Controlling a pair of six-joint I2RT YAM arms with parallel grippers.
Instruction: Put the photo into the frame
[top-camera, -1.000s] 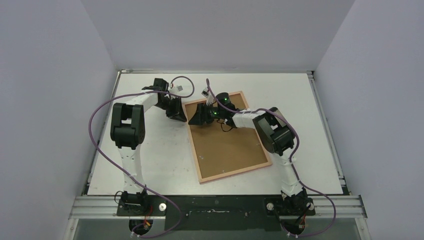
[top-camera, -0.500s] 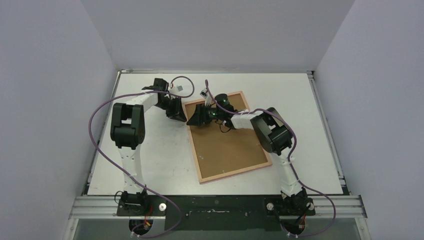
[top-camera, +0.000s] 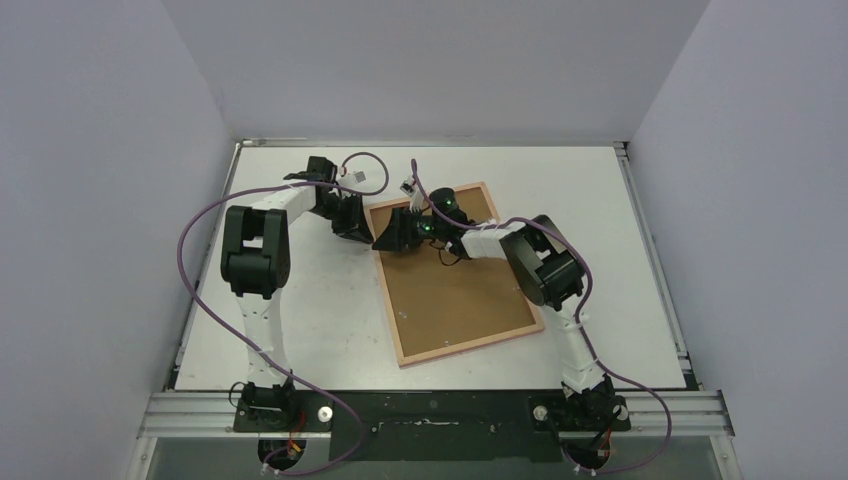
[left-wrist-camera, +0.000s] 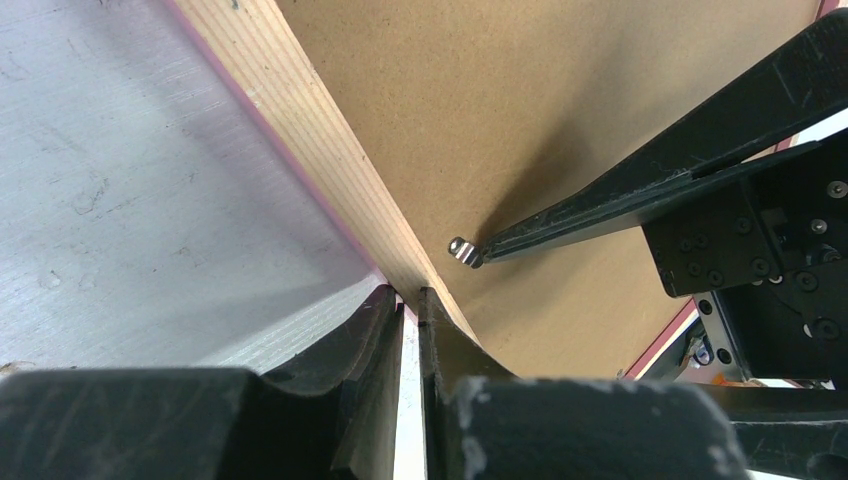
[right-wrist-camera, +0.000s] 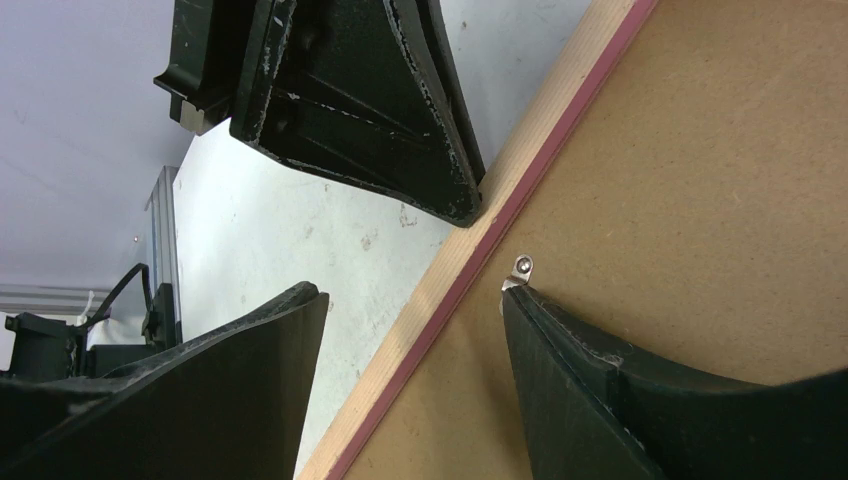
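Frame (top-camera: 473, 345) lies back-up on the table (top-camera: 300, 330), right of centre and turned a little off square. Its far-left corner sits between the two grippers. The brown backing panel (top-camera: 455, 290) fills the frame inside the pale wood border.

A small metal tab (right-wrist-camera: 522, 267) sits on the panel just inside the left border, near the far-left corner.

Right gripper (right-wrist-camera: 412, 290): jaws wide apart, straddling the left border and holding nothing. One fingertip (left-wrist-camera: 480, 255) touches the tab. The other finger is over bare table outside the frame.

Left gripper (left-wrist-camera: 408, 297): on the table side of the same border, tips resting on top of the wood, just across from the tab. Jaws are all but closed, with only a narrow slit between them. A thin pale strip shows in the slit; cannot tell what it is, or whether anything is pinched.

Both arms reach in toward that corner from left and right.
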